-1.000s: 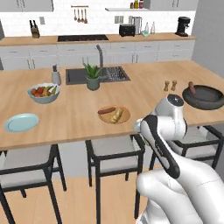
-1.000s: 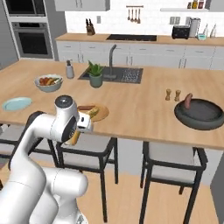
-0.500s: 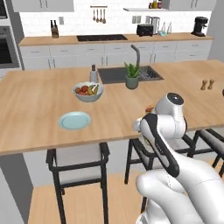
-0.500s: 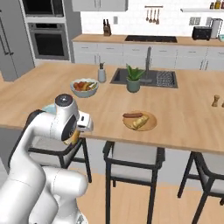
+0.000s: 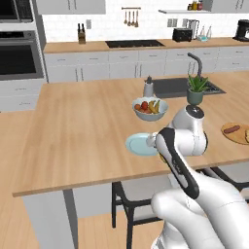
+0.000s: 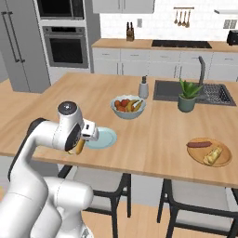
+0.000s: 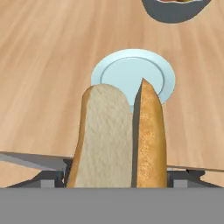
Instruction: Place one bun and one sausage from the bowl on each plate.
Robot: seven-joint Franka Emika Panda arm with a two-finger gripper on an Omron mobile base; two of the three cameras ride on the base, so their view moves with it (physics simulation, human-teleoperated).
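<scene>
Compared with the frames half a second and a second before, the whole scene was shifted in both base views: the camera was carried along the island, so the oven and refrigerator wall was brought into the upper left, while the arm's posture was kept much the same.

In the hand view, a split bun [image 7: 120,140] was seen filling the lower centre of the frame, its pale cut face turned to the left and its golden crust to the right. It was held between the jaws, which were spread wide around its width. The fingertips themselves were seen on either side of the bread. The gripper [image 6: 80,146] was seen at the left centre of the right base view, with the bun's yellow end poking out beneath the white hand.

The light-blue plate [image 7: 162,72] was seen just above the bun in the hand view, bare, with the bun's far tip overlapping its near rim in the picture. In the left base view that plate [image 5: 135,144] lay at centre frame, partly covered by the arm.

The tan plate [image 6: 225,161] was placed at the lower right of the right base view, carrying a sausage [image 6: 199,144] and a second bun [image 6: 213,155] side by side. A fruit bowl [image 6: 128,106] was set above the blue plate, near a potted plant [image 6: 188,95] by the sink [image 6: 211,92].
</scene>
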